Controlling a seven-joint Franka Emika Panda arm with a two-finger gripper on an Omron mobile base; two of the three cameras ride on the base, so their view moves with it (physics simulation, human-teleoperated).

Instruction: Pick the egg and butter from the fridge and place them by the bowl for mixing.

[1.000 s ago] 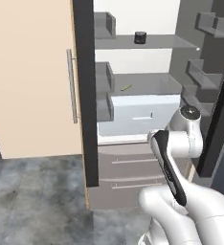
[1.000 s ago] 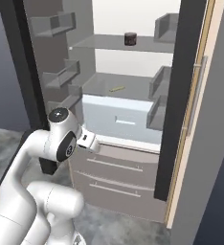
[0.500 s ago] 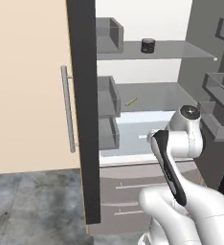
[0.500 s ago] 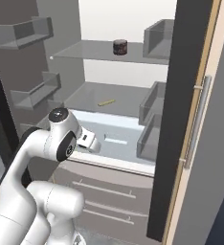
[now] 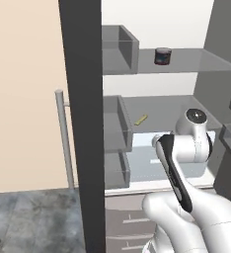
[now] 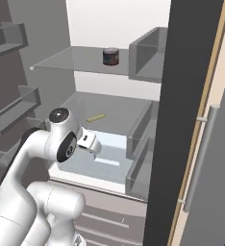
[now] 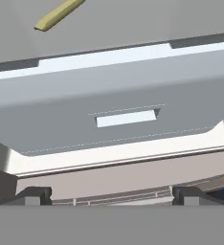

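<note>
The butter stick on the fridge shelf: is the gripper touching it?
Apart. The hand view shows the butter far up the shelf, with the whole drawer front lying between it and the open gripper.

Two close base views flanking the open fridge (image 5: 83, 123), sharing its shelves; hand view facing the drawer (image 7: 123, 115).

This is a kitchen, rendered rather than real. A tall fridge (image 5: 83, 123) stands open, its beige door panel carrying a long silver bar handle (image 5: 64, 138). Inside are grey shelves (image 6: 109, 113), door bins (image 5: 118, 47) and a pale drawer (image 7: 118, 115). A dark jar (image 6: 110, 56) sits around the middle of a shelf, a yellow butter (image 5: 140, 120) stick below. The floor (image 5: 33, 222) is mottled grey stone.
</note>
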